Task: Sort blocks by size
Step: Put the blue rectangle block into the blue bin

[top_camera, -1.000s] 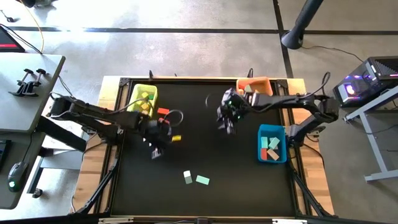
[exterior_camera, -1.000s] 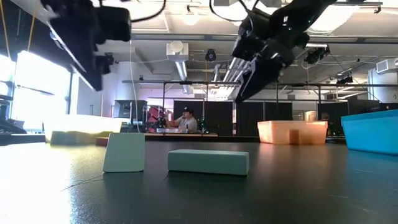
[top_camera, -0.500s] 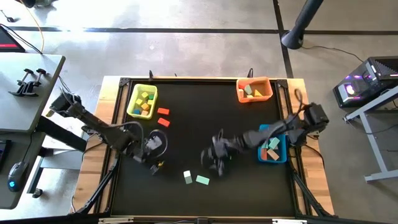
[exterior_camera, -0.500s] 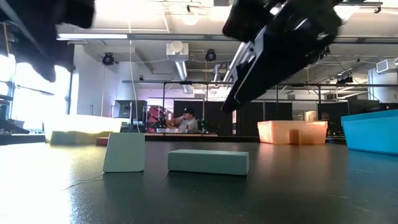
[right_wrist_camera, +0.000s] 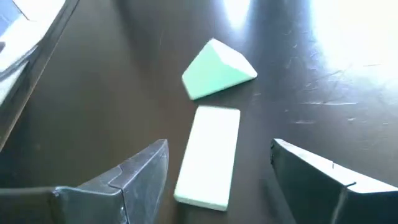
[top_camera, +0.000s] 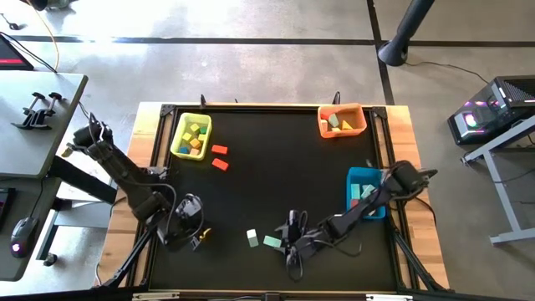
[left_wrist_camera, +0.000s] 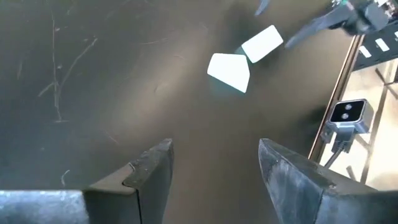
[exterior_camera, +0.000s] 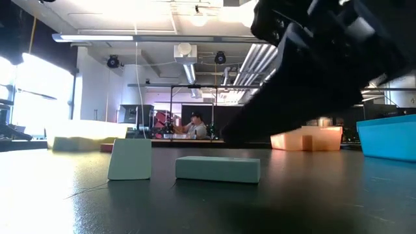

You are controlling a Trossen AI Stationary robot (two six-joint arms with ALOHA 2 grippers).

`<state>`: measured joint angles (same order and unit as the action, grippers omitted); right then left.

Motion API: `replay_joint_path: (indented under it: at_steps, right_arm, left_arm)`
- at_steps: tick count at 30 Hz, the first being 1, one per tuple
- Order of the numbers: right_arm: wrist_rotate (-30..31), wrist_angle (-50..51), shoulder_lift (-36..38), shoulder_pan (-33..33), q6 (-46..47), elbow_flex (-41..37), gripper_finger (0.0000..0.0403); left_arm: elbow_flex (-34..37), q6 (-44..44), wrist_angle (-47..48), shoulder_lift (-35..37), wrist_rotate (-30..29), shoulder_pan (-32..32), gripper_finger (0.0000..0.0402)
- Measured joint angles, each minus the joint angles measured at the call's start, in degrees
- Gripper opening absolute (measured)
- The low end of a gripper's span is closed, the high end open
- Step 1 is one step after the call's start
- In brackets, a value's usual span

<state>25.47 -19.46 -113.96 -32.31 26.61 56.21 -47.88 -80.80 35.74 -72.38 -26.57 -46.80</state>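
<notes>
- Black matting covers the table (top_camera: 276, 167), framed by a pale wooden border, with a workshop room behind it where a person sits far off at a bench.
- Right gripper (top_camera: 290, 244) hangs low over the table's near edge, its fingers (right_wrist_camera: 134, 174) spread wide with nothing between them.
- Just ahead of those spread fingers lies a mint bar (right_wrist_camera: 209, 155), flat on the mat, its near end reaching into the gap but touching neither finger.
- Beyond the bar's far end, almost touching it, sits a mint triangle block (right_wrist_camera: 217, 68).
- From table height the same two pieces stand side by side, the triangle block (exterior_camera: 130, 159) left of the bar (exterior_camera: 218, 168), with the dark arm looming above and to the right.
- Left gripper (top_camera: 191, 231) waits near the table's left near corner, its fingers (left_wrist_camera: 152, 171) apart and empty; the two mint pieces lie well ahead of it.
- Two red blocks (top_camera: 220, 156) lie on the mat far from both grippers, just beside the yellow bin (top_camera: 177, 138).
- Yellow bin, orange bin (top_camera: 361, 125) and blue bin (top_camera: 353, 180) each hold a few coloured blocks; the blue one sits beside the right arm.
</notes>
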Motion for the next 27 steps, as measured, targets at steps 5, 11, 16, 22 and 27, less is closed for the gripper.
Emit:
replay_joint_path:
  at_steps: [5,11,16,22,27]
  right_arm:
    - [0.5,-1.2,-3.6,-0.1,2.7,0.0,0.0275]
    - [1.1,-1.1,-5.1,-0.1,-0.1,0.2,0.0265]
    - [1.9,-0.6,-5.3,0.5,-1.0,0.2,0.0221]
    - [1.0,1.3,-5.5,1.4,-1.4,1.9,0.0161]
    - [-0.6,12.7,-5.6,2.8,0.3,9.0,0.0128]
  left_arm:
    - [0.0,-1.6,0.0,0.0,-0.1,-0.8,0.022]
    - [0.0,-1.6,0.0,0.0,-0.9,-0.9,0.022]
    - [0.0,-0.3,0.5,0.0,-3.5,-0.8,0.022]
    - [0.0,-0.1,0.5,0.0,-4.8,-0.8,0.022]
    - [0.0,1.6,0.5,0.0,-4.8,-0.8,0.022]
